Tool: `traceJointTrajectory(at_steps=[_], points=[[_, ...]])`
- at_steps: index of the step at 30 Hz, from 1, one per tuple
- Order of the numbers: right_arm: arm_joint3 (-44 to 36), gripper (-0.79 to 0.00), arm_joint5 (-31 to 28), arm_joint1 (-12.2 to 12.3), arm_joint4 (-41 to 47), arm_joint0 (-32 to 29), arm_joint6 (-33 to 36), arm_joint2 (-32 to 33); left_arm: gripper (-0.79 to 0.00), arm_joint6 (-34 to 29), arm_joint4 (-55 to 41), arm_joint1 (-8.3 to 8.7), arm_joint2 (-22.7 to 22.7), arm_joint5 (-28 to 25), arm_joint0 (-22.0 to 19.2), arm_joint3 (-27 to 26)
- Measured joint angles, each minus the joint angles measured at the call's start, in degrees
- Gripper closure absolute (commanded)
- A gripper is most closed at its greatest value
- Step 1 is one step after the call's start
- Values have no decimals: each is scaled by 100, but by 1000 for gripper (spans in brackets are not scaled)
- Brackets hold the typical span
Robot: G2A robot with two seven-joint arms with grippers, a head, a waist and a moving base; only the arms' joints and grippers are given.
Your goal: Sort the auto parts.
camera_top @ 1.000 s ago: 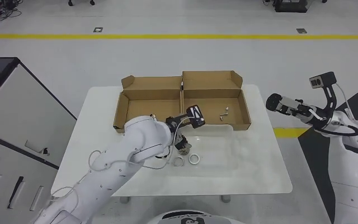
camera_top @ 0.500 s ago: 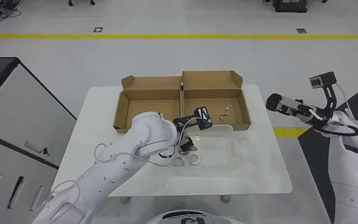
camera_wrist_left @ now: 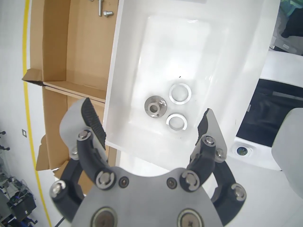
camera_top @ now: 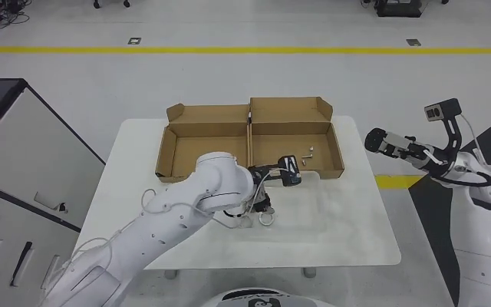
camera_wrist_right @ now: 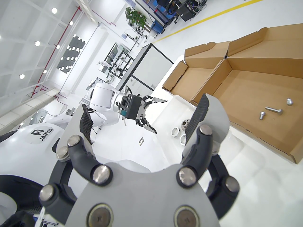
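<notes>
- Step in hand, as I judge it: picking a loose part out of the white tray (camera_wrist_left: 113,67) to sort it into a box; nothing is held yet.
- The left gripper (camera_wrist_left: 147,104) hangs above the tray, near its end wall, with its jaws spread wide and empty.
- The task's things inside the tray lie bunched at that same end: a flanged metal hub (camera_wrist_left: 155,106), a wide ring (camera_wrist_left: 180,93) and a narrower ring (camera_wrist_left: 176,121).
- Seen from the left wrist, the hub sits almost on the line between the two fingertips, lower down on the tray floor; both rings lie just beside the hub, on the side away from the boxes.
- Next move, by my reading: drop straight into the tray and close across the hub's raised boss. The rings crowd it, so a finger could nudge or trap one.
- Three bolts (camera_wrist_left: 99,6) lie in the cardboard box (camera_wrist_left: 56,36) that runs along the tray's long side; a second cardboard box (camera_wrist_left: 51,124) adjoins it, beyond the tray's corner, and looks the likely home for hub or rings.
- The right gripper (camera_wrist_right: 144,101) is well apart from the tray, jaws wide and empty.
</notes>
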Motion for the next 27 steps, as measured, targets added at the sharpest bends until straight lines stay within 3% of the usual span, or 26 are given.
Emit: traceJointTrajectory(at_steps=[5, 11, 16, 21, 27], points=[[0, -785, 0, 0, 0, 0, 0, 0, -785, -12, -428, -106, 708, 15, -764, 543], [0, -785, 0, 0, 0, 0, 0, 0, -767, 14, -944, -203, 1254, -11, -1358, 1092], [0, -785, 0, 0, 0, 0, 0, 0, -625, 27, -1211, -233, 1634, -24, -1665, 1316], [0, -785, 0, 0, 0, 0, 0, 0, -603, 36, -1350, -244, 1917, -32, -1873, 1438], [0, -785, 0, 0, 0, 0, 0, 0, -637, 37, -1394, -272, 2240, -35, -2043, 1544]])
